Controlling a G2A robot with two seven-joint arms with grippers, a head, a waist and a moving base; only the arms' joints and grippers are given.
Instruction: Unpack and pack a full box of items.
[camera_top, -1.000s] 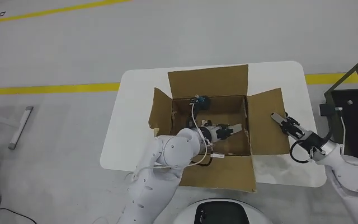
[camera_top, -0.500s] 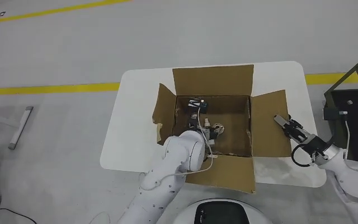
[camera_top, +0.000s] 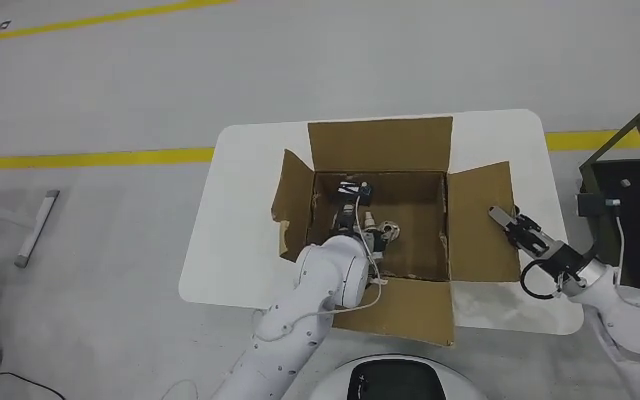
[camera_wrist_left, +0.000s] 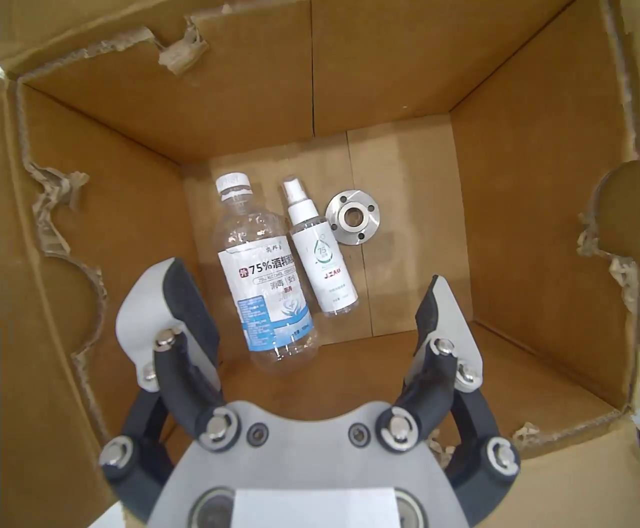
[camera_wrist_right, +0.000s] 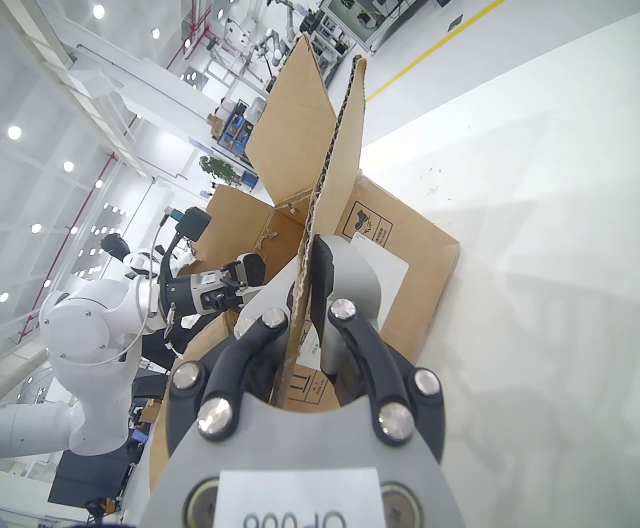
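**Top view.** The box (camera_top: 380, 148) stands open on the table (camera_top: 240, 230) with its flaps spread. The left arm (camera_top: 325, 275) reaches over the near edge and down into the box. The right gripper (camera_top: 503, 220) sits at the outer edge of the right flap (camera_top: 480, 250).

**Left wrist view.** The left gripper (camera_wrist_left: 305, 280) hangs above the box floor, jaws wide apart and holding nothing. Three items lie below it. A bottle (camera_wrist_left: 265, 285) lies on its side. A sprayer (camera_wrist_left: 320, 255) lies just beside it and roughly parallel. A flange (camera_wrist_left: 353, 216) lies flat, just beside the sprayer's neck. The bottle is the item nearest a wall. The open jaws span both bottle and sprayer.

**Right wrist view.** The right gripper is closed on the flap's edge, with cardboard pinched between its pads. This holds the flap away from the opening.

**Assessment.** The step in hand appears to be unpacking, with three items left to lift.
- Take one item at a time, and centre the jaws on it so the neighbour is not pinched with it.
- The bottle is the likely first pick. Grasp it across its labelled middle, where it is widest, and come straight down.
- Leave room for the finger that drops between bottle and sprayer, as that gap is very narrow. Nudging the sprayer would also shift the flange.
- The clear plastic looks thin, so close gently.
- Lift vertically, clear of the torn wall edges, with the flap held back until the item is out.
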